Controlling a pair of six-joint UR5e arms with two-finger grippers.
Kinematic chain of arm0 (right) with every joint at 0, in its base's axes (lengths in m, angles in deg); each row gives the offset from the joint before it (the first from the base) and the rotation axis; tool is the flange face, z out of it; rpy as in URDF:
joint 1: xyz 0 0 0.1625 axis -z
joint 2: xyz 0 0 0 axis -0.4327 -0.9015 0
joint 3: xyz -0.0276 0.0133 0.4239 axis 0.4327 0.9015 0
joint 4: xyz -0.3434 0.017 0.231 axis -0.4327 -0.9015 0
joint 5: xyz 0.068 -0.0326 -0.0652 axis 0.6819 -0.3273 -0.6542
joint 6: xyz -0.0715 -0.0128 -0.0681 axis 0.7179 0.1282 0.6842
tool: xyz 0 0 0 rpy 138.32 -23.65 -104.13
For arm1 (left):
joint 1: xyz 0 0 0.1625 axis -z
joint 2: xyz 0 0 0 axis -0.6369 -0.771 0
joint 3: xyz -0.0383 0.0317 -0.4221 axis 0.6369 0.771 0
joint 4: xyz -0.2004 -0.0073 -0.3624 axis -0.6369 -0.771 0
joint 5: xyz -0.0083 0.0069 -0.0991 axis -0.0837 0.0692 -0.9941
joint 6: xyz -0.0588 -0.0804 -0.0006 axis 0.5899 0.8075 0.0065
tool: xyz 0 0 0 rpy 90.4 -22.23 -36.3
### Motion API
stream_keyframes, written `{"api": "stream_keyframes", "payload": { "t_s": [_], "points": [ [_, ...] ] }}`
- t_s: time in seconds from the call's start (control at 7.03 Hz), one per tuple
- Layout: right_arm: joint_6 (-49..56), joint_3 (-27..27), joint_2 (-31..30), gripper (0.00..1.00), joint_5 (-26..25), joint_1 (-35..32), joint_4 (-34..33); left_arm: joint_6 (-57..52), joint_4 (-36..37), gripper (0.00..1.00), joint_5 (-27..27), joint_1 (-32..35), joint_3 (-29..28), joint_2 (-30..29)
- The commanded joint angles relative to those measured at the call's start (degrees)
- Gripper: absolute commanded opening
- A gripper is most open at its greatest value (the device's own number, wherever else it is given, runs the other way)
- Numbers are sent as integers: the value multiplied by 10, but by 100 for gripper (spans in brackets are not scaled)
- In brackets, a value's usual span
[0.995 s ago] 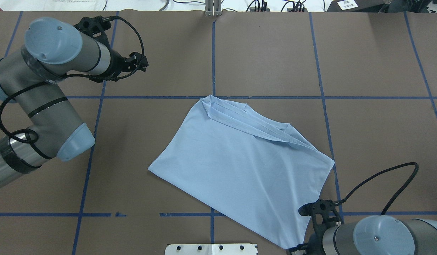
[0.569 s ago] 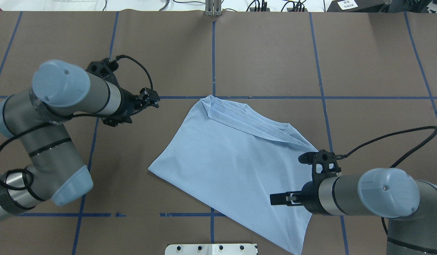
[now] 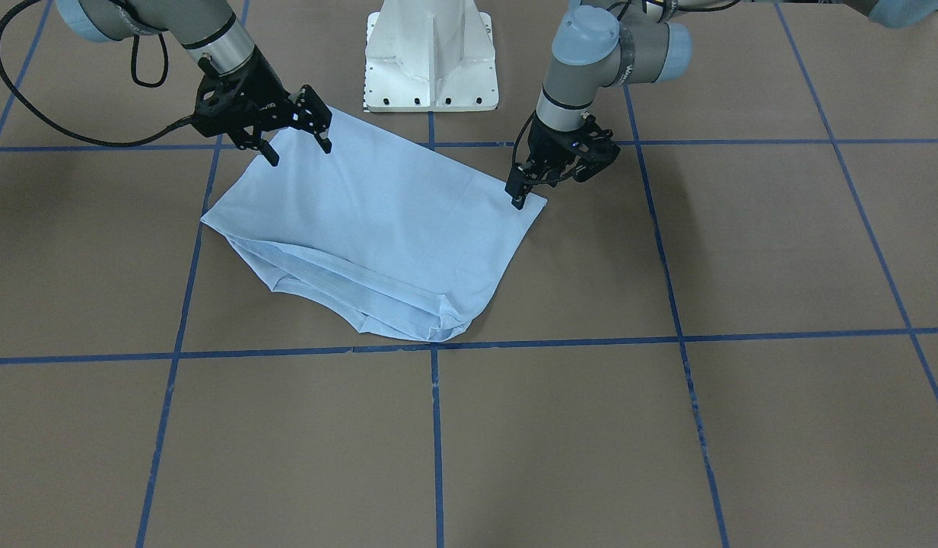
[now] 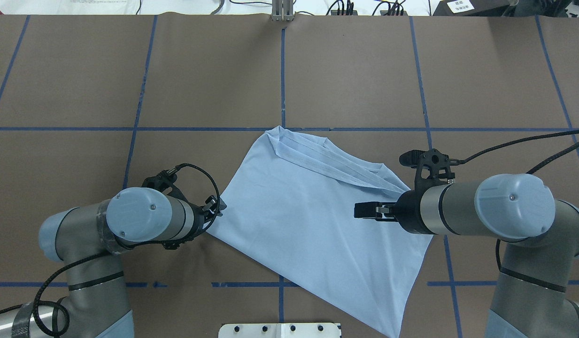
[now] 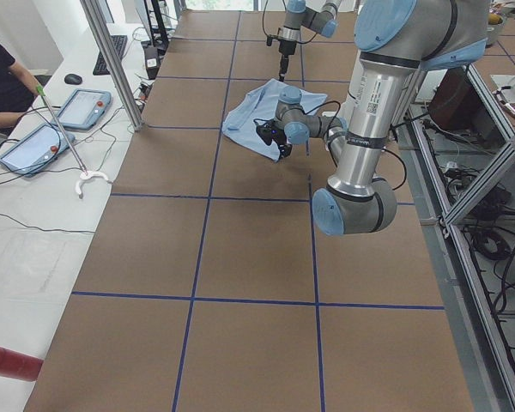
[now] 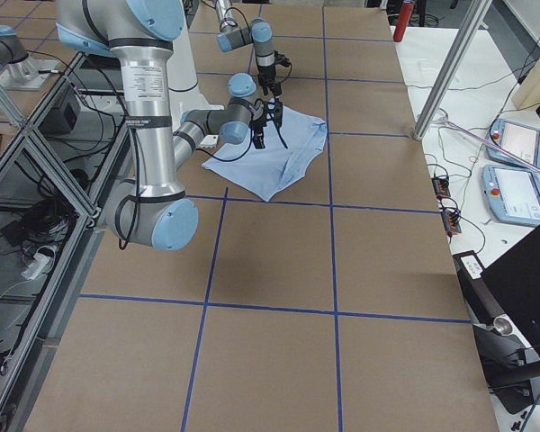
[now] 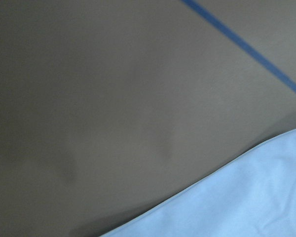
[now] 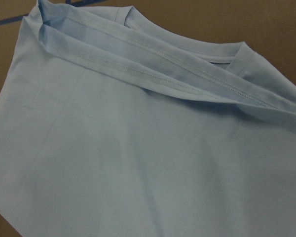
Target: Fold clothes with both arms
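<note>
Right wrist only: T-shirt (image 8: pixel 138 163) hem stitching.

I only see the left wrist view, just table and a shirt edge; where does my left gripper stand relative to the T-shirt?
Observer: The front-facing view shows the left gripper pointing down at one corner of the T-shirt.
Operator: And the right gripper?
Observer: The right gripper is open, above the opposite side of the shirt.
Operator: Where is the collar?
Observer: The collar peeks from beneath folded layers at the far edge.
</note>
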Motion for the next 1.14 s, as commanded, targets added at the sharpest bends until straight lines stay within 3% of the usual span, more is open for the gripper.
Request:
{"api": "stream_keyframes", "payload": {
  "t_s": [0.0,0.28,0.57,1.0],
  "points": [
    [0,8,6,100,0,-1,0,4,8,74,3,-6,-4,-4],
    [0,8,6,100,1,-2,0,4,8,42,5,-6,-5,-5],
    [0,9,5,100,1,-2,0,4,8,0,16,-6,-5,-6],
    [0,14,5,100,-1,-2,0,-3,8,0,16,-2,2,-7]
  ]
}}
